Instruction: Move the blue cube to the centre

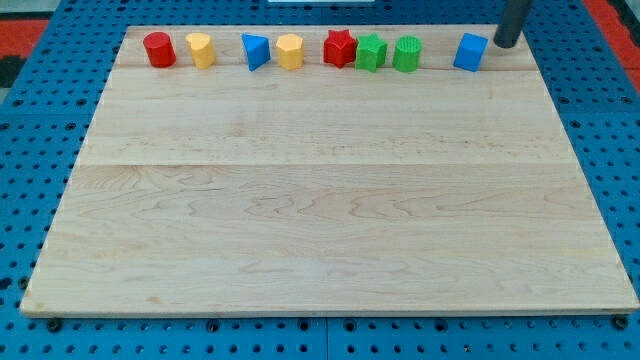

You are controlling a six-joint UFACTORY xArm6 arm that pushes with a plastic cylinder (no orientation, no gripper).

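The blue cube [470, 52] sits near the top right of the wooden board [330, 220], at the right end of a row of blocks. My tip [504, 45] is just to the right of the blue cube and slightly above it in the view, close to it; I cannot tell if it touches. The rod comes down from the view's top right.
Along the board's top edge, from the left: a red cylinder [159, 49], a yellow block [200, 49], a blue triangular block [255, 51], a yellow block [290, 50], a red star [340, 47], a green star [371, 52], a green cylinder [407, 54]. Blue pegboard [40, 150] surrounds the board.
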